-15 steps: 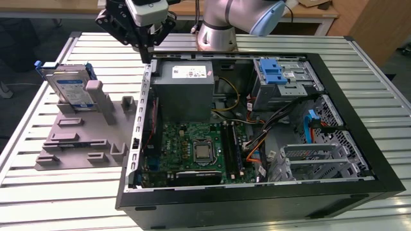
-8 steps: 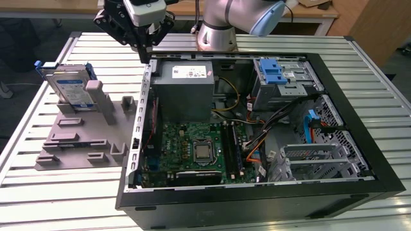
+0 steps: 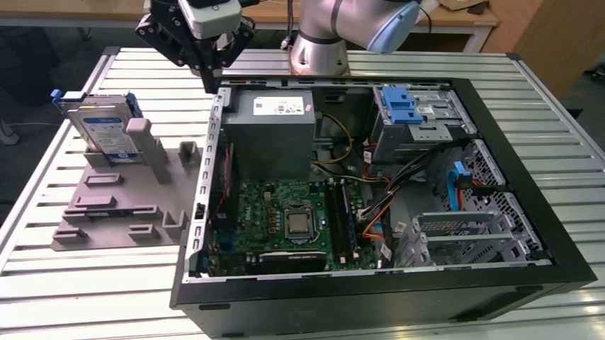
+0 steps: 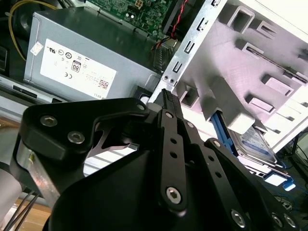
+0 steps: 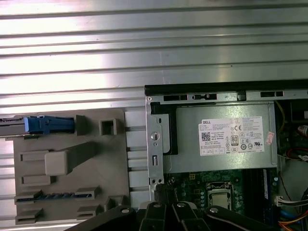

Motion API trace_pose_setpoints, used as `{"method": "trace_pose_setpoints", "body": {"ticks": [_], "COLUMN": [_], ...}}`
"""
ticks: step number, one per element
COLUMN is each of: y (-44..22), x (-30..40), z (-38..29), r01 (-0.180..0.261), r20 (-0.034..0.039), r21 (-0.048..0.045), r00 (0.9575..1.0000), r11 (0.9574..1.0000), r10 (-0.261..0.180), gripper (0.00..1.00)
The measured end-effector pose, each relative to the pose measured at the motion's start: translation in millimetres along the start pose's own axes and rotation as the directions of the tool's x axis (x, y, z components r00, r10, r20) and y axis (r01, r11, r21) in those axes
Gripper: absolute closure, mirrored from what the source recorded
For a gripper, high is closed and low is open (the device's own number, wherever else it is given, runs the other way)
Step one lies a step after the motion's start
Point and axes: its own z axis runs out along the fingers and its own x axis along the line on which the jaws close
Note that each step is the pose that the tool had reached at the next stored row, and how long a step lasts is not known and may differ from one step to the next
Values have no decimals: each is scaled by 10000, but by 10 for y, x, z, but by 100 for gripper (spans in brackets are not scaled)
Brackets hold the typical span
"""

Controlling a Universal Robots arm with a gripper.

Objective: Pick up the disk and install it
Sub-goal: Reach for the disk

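Note:
The disk (image 3: 102, 129) is a silver drive with a white-and-blue label and a blue carrier frame. It stands on edge in a slot of the grey holder (image 3: 123, 205), on the exterior view's left. In the first wrist view the disk (image 5: 45, 125) shows edge-on as a blue strip, and in the second wrist view the disk (image 4: 255, 144) leans behind a grey post. My gripper (image 3: 210, 81) hangs above the case's back left corner, to the right of the disk and apart from it. Its fingers (image 4: 167, 96) are shut together with nothing between them.
The open computer case (image 3: 492, 127) lies on the slatted metal table (image 3: 113, 297). Inside are the grey power supply (image 3: 274, 127), the green motherboard (image 3: 283, 219) and a silver drive cage with a blue latch (image 3: 409, 106). Loose cables run across the case's middle.

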Motion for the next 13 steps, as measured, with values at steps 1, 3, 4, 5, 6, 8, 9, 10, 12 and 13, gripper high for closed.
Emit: {"method": "trace_pose_setpoints", "body": {"ticks": [1,3,4,5,6,8,9,10,12,13], "y": [0,-1,-1,-1,-1,-2,-2,-2,-3,-3], "x": [3,10,13,16,19,25,28,31,36,39], "z": [0,0,0,0,0,0,0,0,0,0], "r01": [0,0,0,0,0,0,0,0,0,0], "r20": [0,0,0,0,0,0,0,0,0,0], "r21": [0,0,1,0,0,0,0,0,0,0], "r00": [10000,10000,10000,10000,10000,10000,10000,10000,10000,10000], "r11": [10000,10000,10000,10000,10000,10000,10000,10000,10000,10000], "r10": [0,0,0,0,0,0,0,0,0,0], "gripper": [89,89,89,89,89,89,89,89,89,89]}}
